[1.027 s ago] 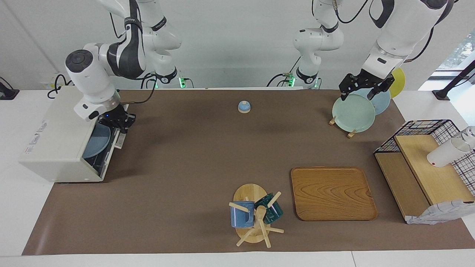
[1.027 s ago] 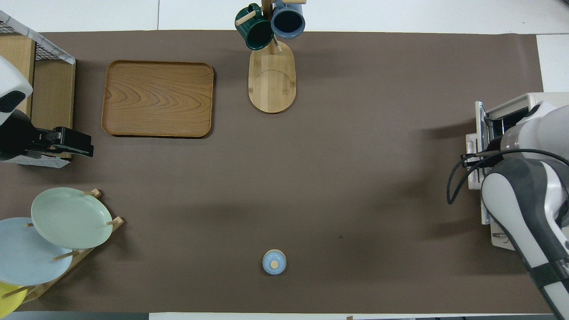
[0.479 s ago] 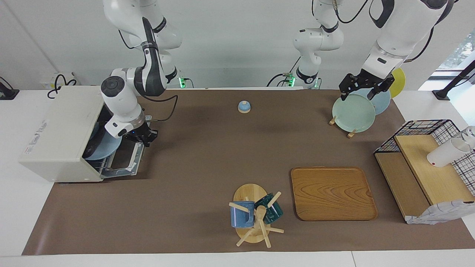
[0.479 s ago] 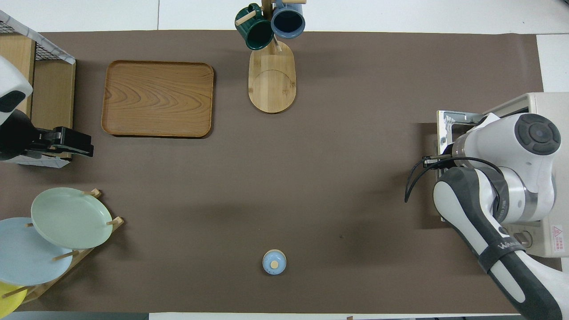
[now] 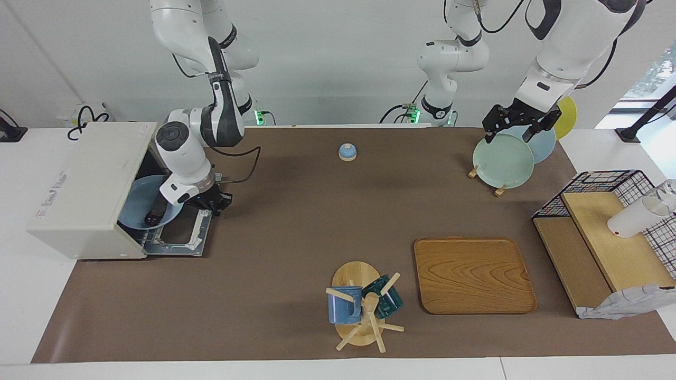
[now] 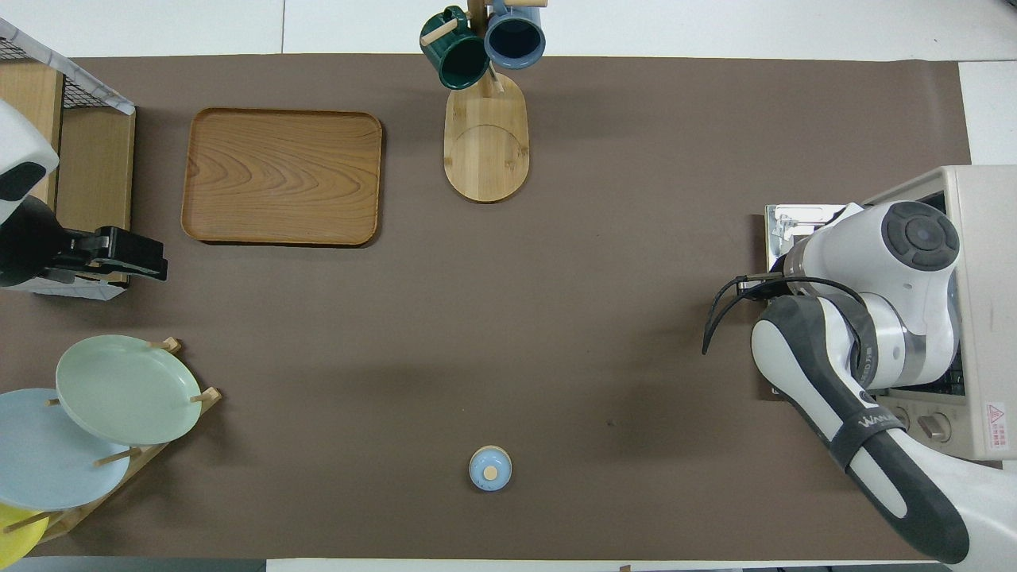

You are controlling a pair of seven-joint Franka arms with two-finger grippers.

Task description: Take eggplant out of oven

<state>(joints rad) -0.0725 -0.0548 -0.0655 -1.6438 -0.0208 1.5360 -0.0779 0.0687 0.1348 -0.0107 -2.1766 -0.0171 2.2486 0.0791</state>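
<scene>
The cream-white oven (image 5: 84, 184) stands at the right arm's end of the table, and it also shows in the overhead view (image 6: 981, 238). Its door (image 5: 179, 235) lies folded down flat on the mat. Inside, the dark eggplant (image 5: 156, 216) lies on a blue plate (image 5: 136, 203); in the overhead view the right arm hides it. My right gripper (image 5: 211, 203) is shut at the door's outer edge. My left gripper (image 5: 520, 129) waits open and empty above the plate rack.
A plate rack with a green plate (image 5: 501, 161) stands at the left arm's end. A wooden tray (image 5: 472, 274), a mug tree (image 5: 364, 306) and a wire shelf (image 5: 607, 237) lie farther from the robots. A small blue bell (image 5: 347, 152) sits near them.
My right gripper pulled the oven door from nearly closed down to flat open. The eggplant inside came into view. The left arm has not moved.
</scene>
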